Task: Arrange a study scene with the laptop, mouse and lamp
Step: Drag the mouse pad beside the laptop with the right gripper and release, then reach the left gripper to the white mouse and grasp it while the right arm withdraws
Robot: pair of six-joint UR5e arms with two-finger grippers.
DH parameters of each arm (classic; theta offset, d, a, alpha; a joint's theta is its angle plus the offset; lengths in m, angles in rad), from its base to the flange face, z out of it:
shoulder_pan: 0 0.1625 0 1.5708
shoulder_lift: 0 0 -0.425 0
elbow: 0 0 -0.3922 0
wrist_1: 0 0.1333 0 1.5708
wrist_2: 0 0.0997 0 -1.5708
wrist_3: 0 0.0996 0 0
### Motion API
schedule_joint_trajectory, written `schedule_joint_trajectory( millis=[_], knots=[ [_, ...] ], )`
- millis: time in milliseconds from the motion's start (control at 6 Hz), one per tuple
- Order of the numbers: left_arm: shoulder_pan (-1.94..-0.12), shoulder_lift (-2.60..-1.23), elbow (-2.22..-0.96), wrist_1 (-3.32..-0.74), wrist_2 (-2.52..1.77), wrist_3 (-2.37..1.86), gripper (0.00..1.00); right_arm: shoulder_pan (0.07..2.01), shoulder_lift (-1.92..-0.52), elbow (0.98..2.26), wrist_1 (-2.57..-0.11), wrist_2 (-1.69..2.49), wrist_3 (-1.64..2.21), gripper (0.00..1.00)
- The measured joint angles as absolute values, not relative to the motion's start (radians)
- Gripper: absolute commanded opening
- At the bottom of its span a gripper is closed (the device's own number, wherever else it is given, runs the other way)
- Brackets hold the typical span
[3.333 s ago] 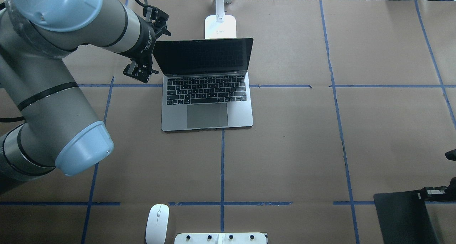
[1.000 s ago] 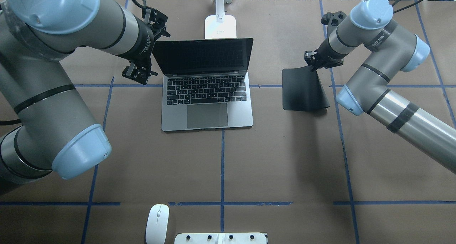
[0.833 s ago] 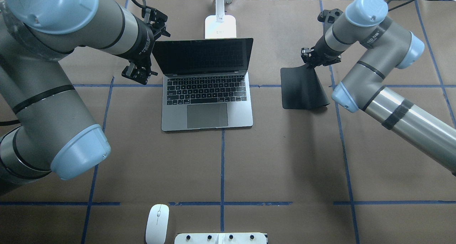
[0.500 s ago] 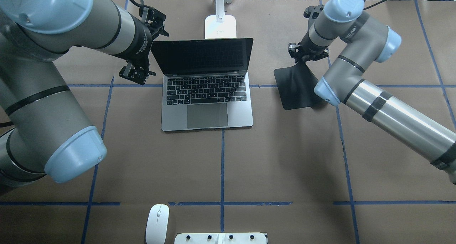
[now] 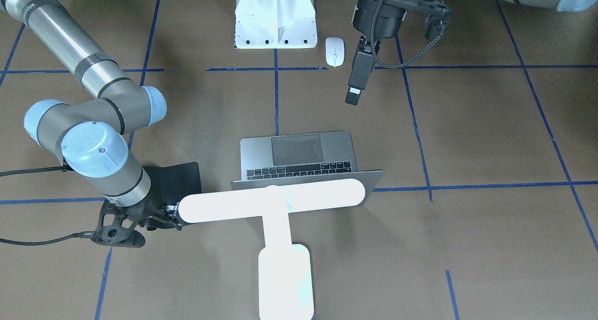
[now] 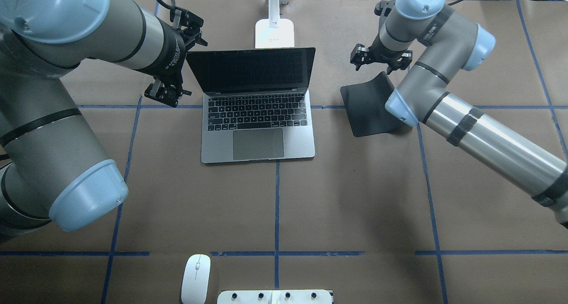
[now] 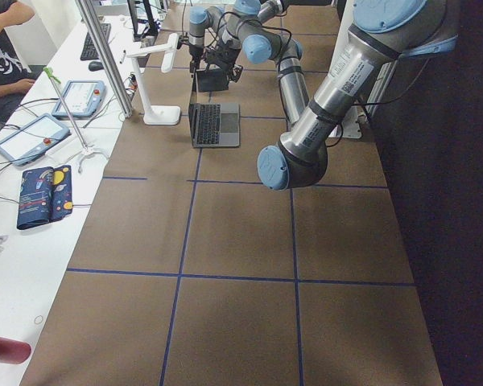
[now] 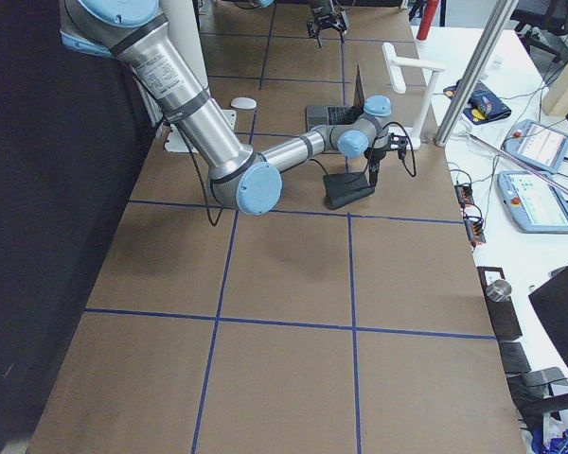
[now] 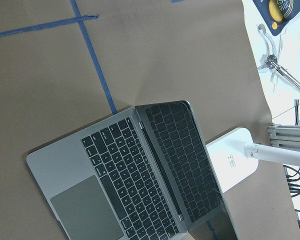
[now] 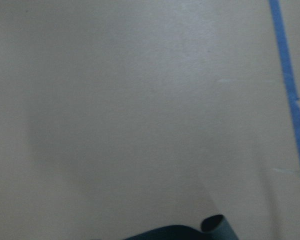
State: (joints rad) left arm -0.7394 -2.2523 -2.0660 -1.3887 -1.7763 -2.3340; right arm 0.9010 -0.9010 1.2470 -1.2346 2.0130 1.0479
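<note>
White mouse (image 6: 195, 278) well apart from laptop (image 6: 257, 135)

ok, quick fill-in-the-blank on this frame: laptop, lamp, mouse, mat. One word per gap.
1. The laptop sits on the table with its lid ___.
2. The lamp stands beyond the laptop's screen, seen from the robot, and is switched ___.
3. The mouse, close to the robot's pedestal, is ___ in colour.
4. The black mat lies to the robot's ___ of the laptop.

Missing words: open; on; white; right.
</note>
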Motion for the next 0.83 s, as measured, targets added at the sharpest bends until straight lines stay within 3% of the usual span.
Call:
schedule_joint_trajectory(
  millis=[500,833],
  knots=[
    [-0.737,-2.240,-2.068,-1.389,-1.776,-2.333,1.00,1.024,-1.016,1.366,-1.262,2.078,0.969,1.00],
    [-0.675,-2.155,-2.121,-1.390,-1.771,-2.297,1.00,1.117,-1.063,1.413,-1.266,2.185,0.936,1.00]
  ],
)
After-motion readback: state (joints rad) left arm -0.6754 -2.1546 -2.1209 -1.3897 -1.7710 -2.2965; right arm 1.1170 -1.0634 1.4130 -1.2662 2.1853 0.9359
